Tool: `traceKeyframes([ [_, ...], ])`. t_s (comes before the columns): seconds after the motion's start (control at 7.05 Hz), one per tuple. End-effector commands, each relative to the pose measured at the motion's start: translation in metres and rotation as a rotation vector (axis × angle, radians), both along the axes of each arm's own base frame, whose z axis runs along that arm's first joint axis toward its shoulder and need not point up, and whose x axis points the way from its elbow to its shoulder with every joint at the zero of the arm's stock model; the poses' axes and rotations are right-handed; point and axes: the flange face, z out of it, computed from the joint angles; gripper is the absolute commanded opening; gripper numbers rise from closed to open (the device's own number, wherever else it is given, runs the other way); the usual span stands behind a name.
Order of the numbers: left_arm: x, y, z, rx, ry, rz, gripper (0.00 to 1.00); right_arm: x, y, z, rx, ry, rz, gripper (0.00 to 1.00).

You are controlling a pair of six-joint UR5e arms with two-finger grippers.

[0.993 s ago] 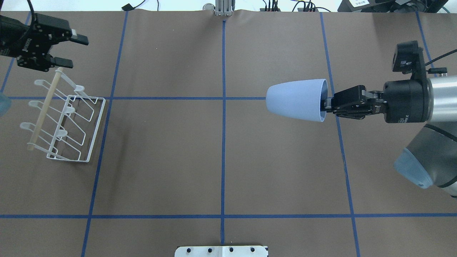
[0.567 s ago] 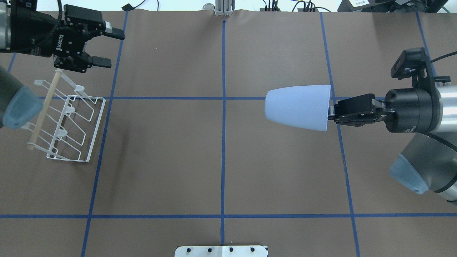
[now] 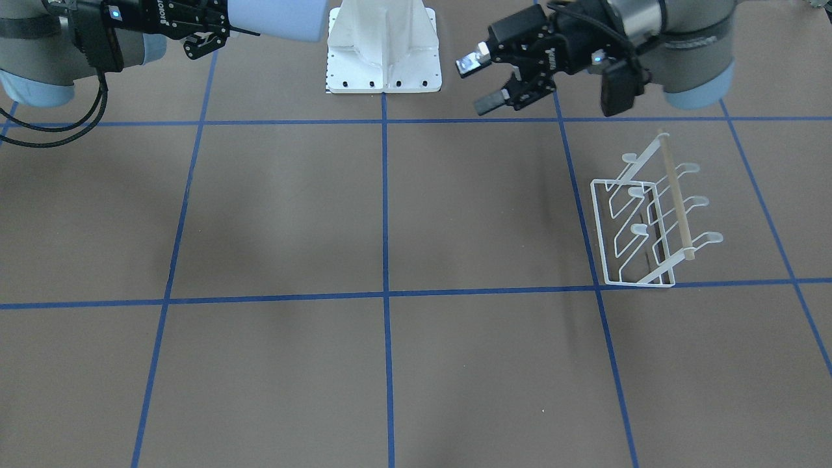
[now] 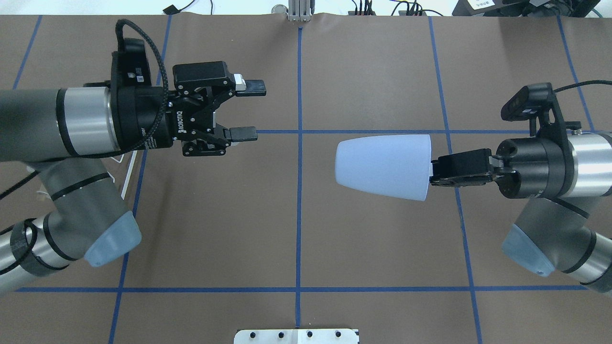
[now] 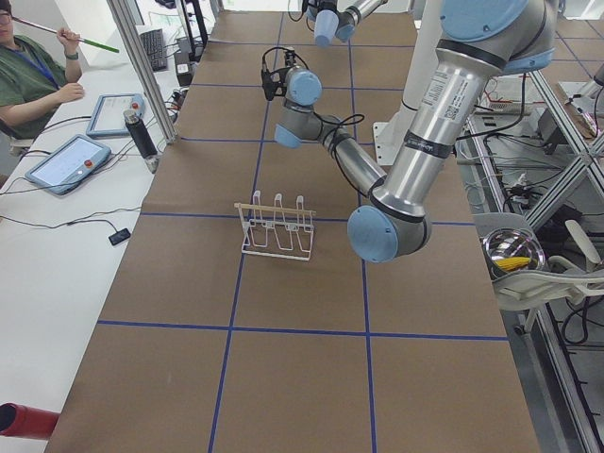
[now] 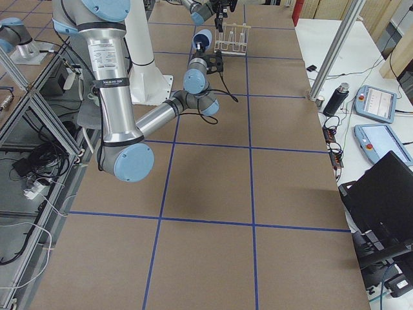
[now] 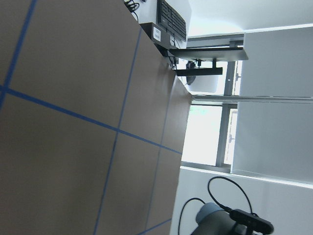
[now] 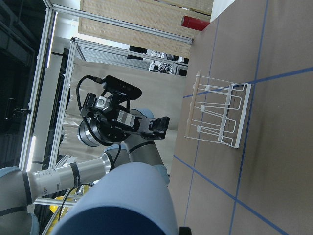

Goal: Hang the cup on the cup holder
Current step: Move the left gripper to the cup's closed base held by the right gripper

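The light blue-grey cup (image 4: 382, 160) lies on its side in the air, base toward the table's middle. My right gripper (image 4: 432, 169) is shut on its rim. The cup also shows in the front view (image 3: 279, 16) and fills the bottom of the right wrist view (image 8: 127, 200). My left gripper (image 4: 258, 111) is open and empty, level with the cup and pointing at it across a gap. The white wire cup holder (image 3: 650, 214) stands on the table on my left side. In the overhead view my left arm hides almost all of it.
A white base plate (image 3: 383, 49) sits at the robot's edge of the table. Blue tape lines cross the brown table (image 4: 296, 239). In the left side view a black bottle (image 5: 140, 132) and tablets lie on the operator's bench beyond the table's edge.
My left arm has swung right from the table's far left corner toward the middle, now covering the cup holder. My right gripper has carried the cup a little left and nearer.
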Motion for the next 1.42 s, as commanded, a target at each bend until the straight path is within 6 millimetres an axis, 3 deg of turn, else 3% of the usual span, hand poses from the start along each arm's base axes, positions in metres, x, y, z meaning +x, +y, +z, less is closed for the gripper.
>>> traceKeyframes([
  [0.0, 0.003, 0.030, -0.026, -0.070, 0.112, 0.060, 0.99, -0.005, 0.004, -0.007, 0.016, -0.016, -0.015, 0.00],
  [0.71, 0.041, 0.069, -0.037, -0.099, 0.147, 0.138, 0.99, -0.006, 0.011, -0.039, 0.067, -0.081, -0.027, 0.00],
  [1.28, 0.033, 0.077, -0.052, -0.088, 0.187, 0.147, 0.99, -0.012, 0.011, -0.039, 0.064, -0.077, -0.035, 0.00],
])
